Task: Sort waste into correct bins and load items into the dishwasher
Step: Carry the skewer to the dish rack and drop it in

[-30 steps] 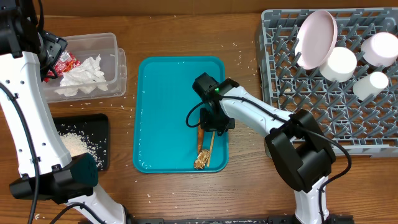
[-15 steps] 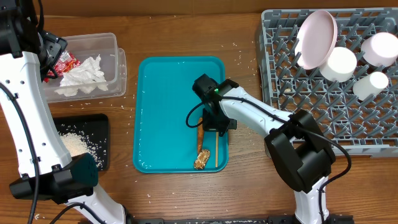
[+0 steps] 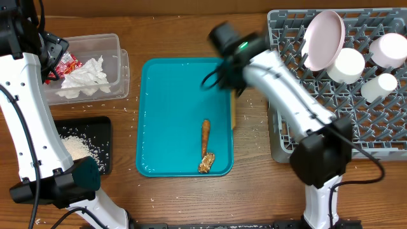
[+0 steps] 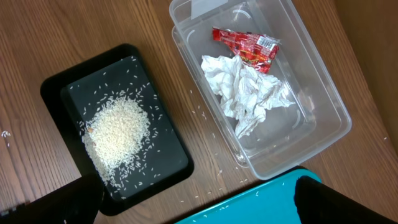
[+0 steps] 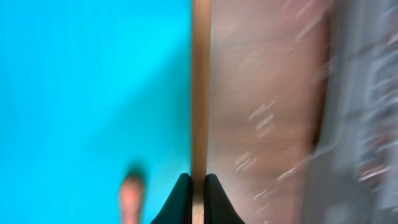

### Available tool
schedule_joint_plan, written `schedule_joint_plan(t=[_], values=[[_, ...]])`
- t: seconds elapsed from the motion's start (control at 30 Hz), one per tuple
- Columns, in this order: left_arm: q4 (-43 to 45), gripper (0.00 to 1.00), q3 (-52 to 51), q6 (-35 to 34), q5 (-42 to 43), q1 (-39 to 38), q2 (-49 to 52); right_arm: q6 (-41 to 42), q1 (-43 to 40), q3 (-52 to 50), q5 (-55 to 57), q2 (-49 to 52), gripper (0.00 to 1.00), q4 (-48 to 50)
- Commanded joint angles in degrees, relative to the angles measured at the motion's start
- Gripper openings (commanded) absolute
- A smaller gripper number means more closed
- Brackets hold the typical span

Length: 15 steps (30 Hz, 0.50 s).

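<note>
Carrot (image 3: pixel 205 135) and scrap (image 3: pixel 206 163) lie near the tray's (image 3: pixel 165 95) bottom right corner, while right gripper (image 5: pixel 198 186) pinches a thin stick (image 5: pixel 200 93) over its right edge, left gripper (image 4: pixel 205 208) gaping wide.

We are looking down on a brown wooden desk (image 3: pixel 172 197), its grain showing clearly under soft, even light that is casting only faint shadows. We are seeing a dark strip (image 3: pixel 210 225) along its near edge.

Rice (image 4: pixel 115 130) on tray (image 4: pixel 55 86) — napkin (image 4: pixel 245 93) in tub (image 4: pixel 323 106)
</note>
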Motion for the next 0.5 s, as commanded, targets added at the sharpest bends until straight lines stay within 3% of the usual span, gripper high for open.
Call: schedule_joint_plan(t=[0.0, 0.2, 0.33, 0.47], values=[[0.0, 1.00, 0.0, -0.7, -0.2, -0.4, -0.6, -8.5, -6.6, 7.3, 6.3, -0.8, 0.04, -0.2], [0.0, 1.00, 0.0, -0.7, -0.2, -0.4, -0.6, -21.0, -18.8, 9.6, -1.1, -0.7, 0.04, 5.9], [0.0, 1.00, 0.0, -0.7, -0.2, -0.4, -0.6, -24.5, -23.3, 8.7, -9.4, -0.7, 0.04, 9.6], [0.0, 1.00, 0.0, -0.7, -0.2, -0.4, -0.6, -24.9, -25.6, 7.2, -9.9, -0.6, 0.04, 11.2]])
